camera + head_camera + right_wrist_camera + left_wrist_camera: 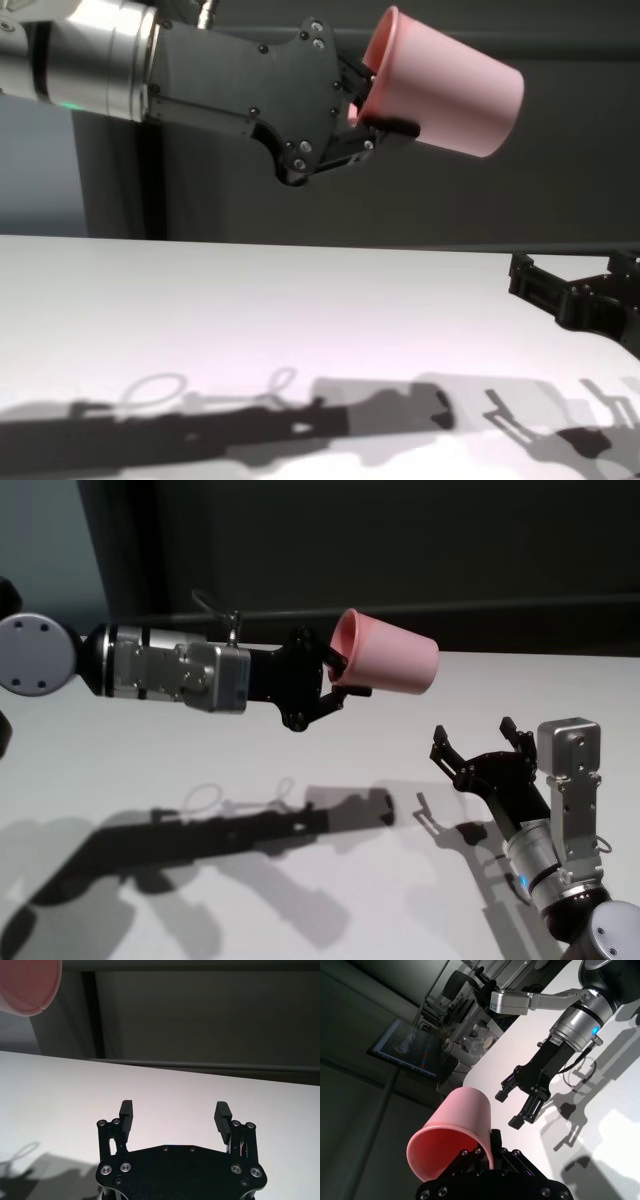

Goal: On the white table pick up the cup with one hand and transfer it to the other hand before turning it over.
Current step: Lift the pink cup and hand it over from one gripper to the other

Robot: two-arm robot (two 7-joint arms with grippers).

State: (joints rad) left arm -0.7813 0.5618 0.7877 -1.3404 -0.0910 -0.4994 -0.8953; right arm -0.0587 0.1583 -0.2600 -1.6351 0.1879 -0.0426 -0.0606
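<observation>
Wide, flat, matte white bench (200, 770): spans the lower part of the head and chest views, bare apart from the dark shadows of both arms and a thin looped shadow of a cable.

Left arm, white and silver with a grey round joint (40, 655): reaches in horizontally from the robot's left, held well above the bench.

Right arm, silver and black with a small blue light (545, 855): rises from the lower right of the head view, its wrist tilted up and towards the left arm; a silver camera block sits beside it.

Left gripper, black and flat-plated with silver screw heads (338, 680): its jaws are clamped on the rim wall of the cup, one finger inside the mouth and one outside, as the left wrist and chest views show.

Right gripper, black and fingered with ridged pads (480, 745): its jaws stand wide apart with nothing between them, seen plainly in the right wrist view (175, 1115). It is held clear of the bench surface, below and to the right of the cup and well apart from it.

Plain pink tapered plastic cup (385, 665): held in the air well above the bench, lying roughly on its side. Its mouth faces the left gripper; its closed base points towards the robot's right and tilts slightly downward. Only the base edge shows in a corner of the right wrist view (27, 985).
</observation>
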